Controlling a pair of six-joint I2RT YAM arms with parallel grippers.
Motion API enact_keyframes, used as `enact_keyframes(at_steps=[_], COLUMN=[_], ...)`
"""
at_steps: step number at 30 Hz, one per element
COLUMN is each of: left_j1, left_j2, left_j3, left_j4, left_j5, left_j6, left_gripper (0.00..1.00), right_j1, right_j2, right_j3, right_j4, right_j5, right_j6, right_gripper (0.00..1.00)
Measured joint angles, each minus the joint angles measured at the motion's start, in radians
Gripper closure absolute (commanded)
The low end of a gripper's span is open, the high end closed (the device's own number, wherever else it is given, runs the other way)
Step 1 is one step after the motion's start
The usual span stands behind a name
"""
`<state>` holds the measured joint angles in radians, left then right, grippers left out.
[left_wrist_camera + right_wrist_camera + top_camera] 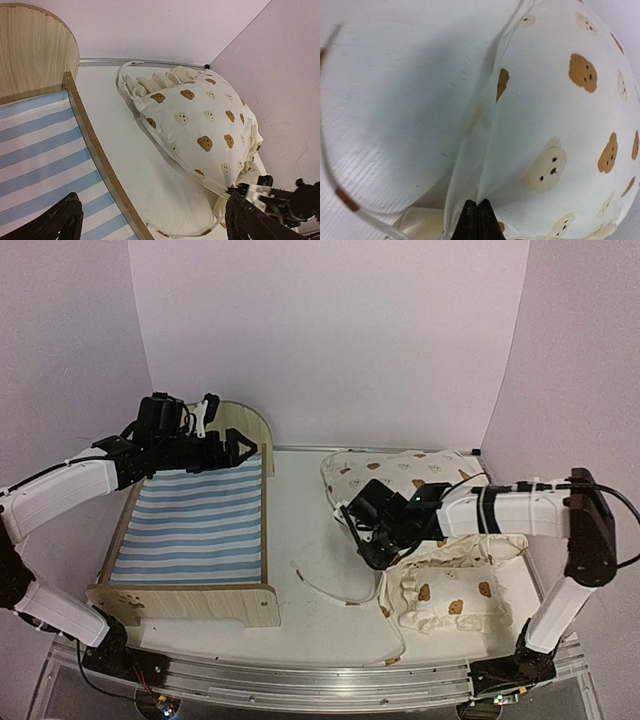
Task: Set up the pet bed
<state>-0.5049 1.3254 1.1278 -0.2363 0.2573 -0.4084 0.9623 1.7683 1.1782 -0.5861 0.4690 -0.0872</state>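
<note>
The pet bed [190, 525] stands at the left, a light-wood frame with a blue-and-white striped base and a rounded headboard [247, 428] at the far end. My left gripper [240, 450] hovers over the bed's head end, open and empty. In the left wrist view its gripper [155, 225] is spread wide over the bed's side rail [95, 150]. My right gripper [362, 532] is shut on the near-left edge of the large bear-print cushion [400, 475]. In the right wrist view the gripper [477, 215] pinches the cushion [560, 125] at its seam.
A small bear-print pillow [450, 600] lies at the near right under my right arm. A loose cushion tie [330, 590] trails across the white table between bed and pillow. Pale walls close in the back and both sides.
</note>
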Motion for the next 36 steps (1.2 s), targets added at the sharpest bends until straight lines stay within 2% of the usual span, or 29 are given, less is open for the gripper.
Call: enact_keyframes(at_steps=[4, 7, 8, 9, 12, 13, 16, 17, 22, 26, 30, 36], left_j1=[-0.029, -0.088, -0.120, -0.145, -0.238, -0.269, -0.362, -0.387, -0.506, -0.552, -0.562, -0.572], left_j2=[0.051, 0.118, 0.155, 0.185, 0.312, 0.360, 0.515, 0.562, 0.814, 0.926, 1.003, 1.095], left_j3=[0.038, 0.094, 0.128, 0.155, 0.277, 0.327, 0.499, 0.555, 0.880, 1.009, 1.076, 1.109], left_j4=[-0.008, -0.014, -0.022, -0.027, -0.053, -0.070, -0.133, -0.152, -0.281, -0.342, -0.375, -0.402], left_j5=[-0.015, -0.036, -0.050, -0.057, -0.100, -0.124, -0.214, -0.241, -0.364, -0.349, -0.292, -0.245], left_j6=[0.017, 0.034, 0.044, 0.051, 0.086, 0.100, 0.153, 0.172, 0.246, 0.272, 0.280, 0.279], left_gripper=[0.01, 0.01, 0.00, 0.01, 0.01, 0.01, 0.01, 0.01, 0.01, 0.01, 0.01, 0.00], right_j1=[0.034, 0.090, 0.107, 0.117, 0.122, 0.121, 0.120, 0.120, 0.113, 0.109, 0.107, 0.105], right_j2=[-0.171, -0.279, -0.301, -0.314, -0.354, -0.371, -0.453, -0.490, -0.832, -1.029, -1.050, -1.012], right_j3=[-0.085, -0.165, -0.188, -0.209, -0.294, -0.324, -0.378, -0.386, -0.415, -0.415, -0.416, -0.419], right_j4=[0.036, 0.048, 0.055, 0.064, 0.099, 0.105, 0.102, 0.101, 0.081, 0.062, 0.038, 0.013], right_j5=[-0.249, -0.430, -0.487, -0.524, -0.602, -0.596, -0.440, -0.373, 0.061, 0.289, 0.371, 0.384], right_j6=[-0.060, -0.075, -0.072, -0.067, -0.029, -0.004, 0.111, 0.155, 0.361, 0.447, 0.477, 0.493], right_gripper=[1.00, 1.00, 0.97, 0.90, 0.52, 0.43, 0.22, 0.18, 0.11, 0.10, 0.09, 0.09])
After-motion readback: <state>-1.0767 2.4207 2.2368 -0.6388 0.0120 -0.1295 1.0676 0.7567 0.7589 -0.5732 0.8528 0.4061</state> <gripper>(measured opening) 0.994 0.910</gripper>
